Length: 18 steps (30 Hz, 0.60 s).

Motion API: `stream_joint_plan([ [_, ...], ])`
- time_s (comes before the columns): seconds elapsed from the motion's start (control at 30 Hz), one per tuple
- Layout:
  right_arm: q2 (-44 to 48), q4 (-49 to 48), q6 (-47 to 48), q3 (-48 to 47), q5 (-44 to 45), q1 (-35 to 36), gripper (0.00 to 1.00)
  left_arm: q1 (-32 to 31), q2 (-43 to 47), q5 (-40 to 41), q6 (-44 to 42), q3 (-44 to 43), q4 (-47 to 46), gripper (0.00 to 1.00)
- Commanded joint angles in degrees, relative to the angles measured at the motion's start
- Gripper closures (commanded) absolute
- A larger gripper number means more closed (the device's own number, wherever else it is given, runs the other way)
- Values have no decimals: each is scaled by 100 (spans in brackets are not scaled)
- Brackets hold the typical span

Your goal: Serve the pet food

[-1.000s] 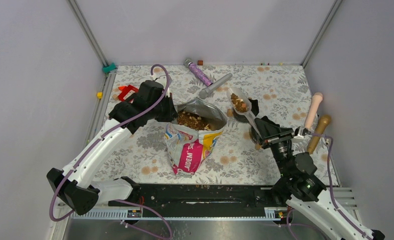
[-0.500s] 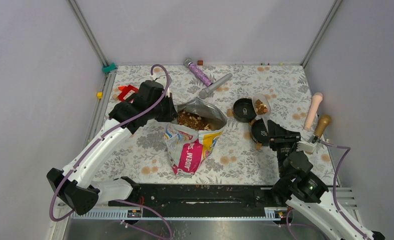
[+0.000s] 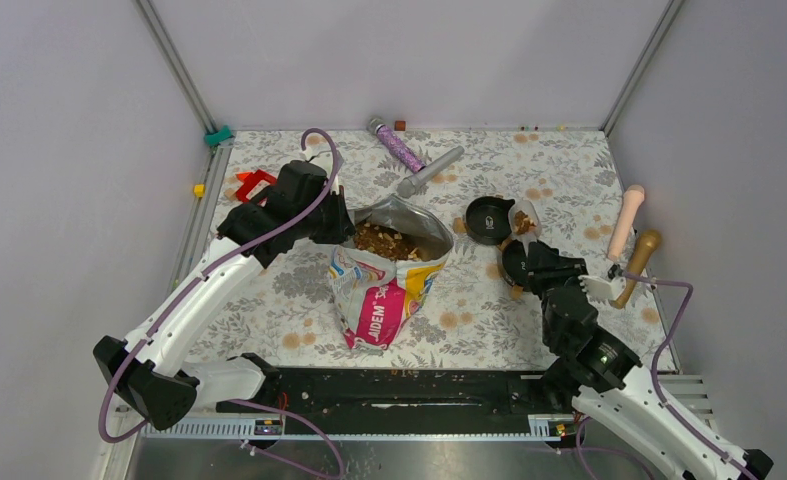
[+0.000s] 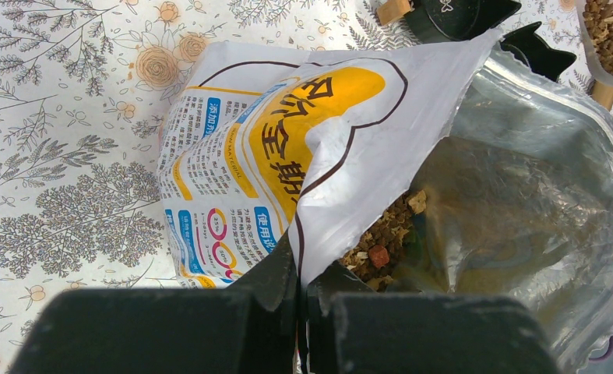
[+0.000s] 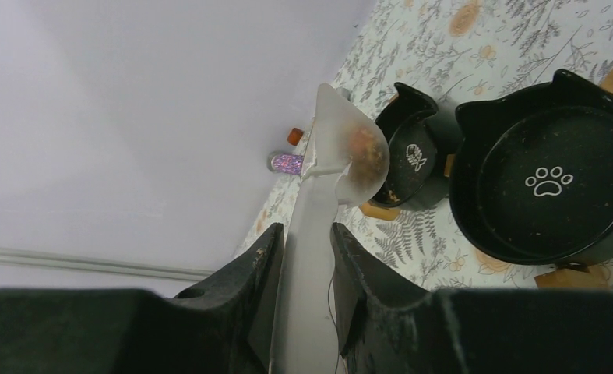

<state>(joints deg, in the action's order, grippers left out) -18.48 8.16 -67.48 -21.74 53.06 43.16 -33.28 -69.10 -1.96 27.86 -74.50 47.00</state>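
Top external: pinching food bag (image 3: 381, 295) rim with left gripper (image 3: 346, 228), pet food (image 3: 384, 241) heaped inside bag; right of bag, clamping scoop (image 3: 521, 216) handle with right gripper (image 3: 531, 260), more pellets in scoop bowl.

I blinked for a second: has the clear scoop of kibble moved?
Yes. The scoop, clamped in the right gripper, has swung right, away from the food bag, past the smaller black bowl.

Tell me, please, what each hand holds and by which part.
The left hand pinches the food bag by its open rim; the right hand grips the scoop, loaded with pet food, by its handle.
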Motion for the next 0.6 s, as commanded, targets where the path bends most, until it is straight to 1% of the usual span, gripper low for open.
stream_joint_plan([
  [0.0, -359, -225, -118, -103, 204, -218, 100, -34, 63, -170, 36, -58, -208, 100],
  [0.17, -880, -667, -262, -45, -499, -624, 100, -30, 51, -168, 36, -54, -208, 100],
  [0.33, -1384, -1078, -351, -65, -884, -954, 100, -38, 50, -182, 36, -56, -209, 100],
  [0.57, -2177, -1352, -337, -230, -1559, -1437, 100, -36, 55, -199, 43, -60, -209, 100],
])
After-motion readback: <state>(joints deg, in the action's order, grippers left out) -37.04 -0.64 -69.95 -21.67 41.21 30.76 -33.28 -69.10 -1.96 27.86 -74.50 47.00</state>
